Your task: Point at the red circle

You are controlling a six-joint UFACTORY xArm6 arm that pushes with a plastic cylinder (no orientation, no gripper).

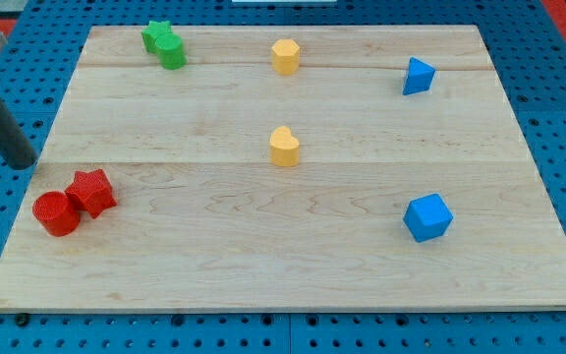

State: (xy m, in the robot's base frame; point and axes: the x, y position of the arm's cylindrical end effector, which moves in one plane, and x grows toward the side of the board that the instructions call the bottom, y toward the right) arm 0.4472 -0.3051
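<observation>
The red circle (pixel 56 213) lies near the board's left edge, low in the view. A red star block (pixel 92 191) touches it on its upper right. My tip (pixel 21 162) is the lower end of a dark rod at the view's left, just off the board's left edge. It stands above and a little left of the red circle, apart from it.
Two green blocks (pixel 164 43) sit together at the top left. A yellow hexagon (pixel 284 56) is at top centre, a yellow heart (pixel 284 147) mid-board. A blue triangle (pixel 418 76) is top right, a blue cube (pixel 427 217) lower right. The wooden board (pixel 263 265) lies on blue pegboard.
</observation>
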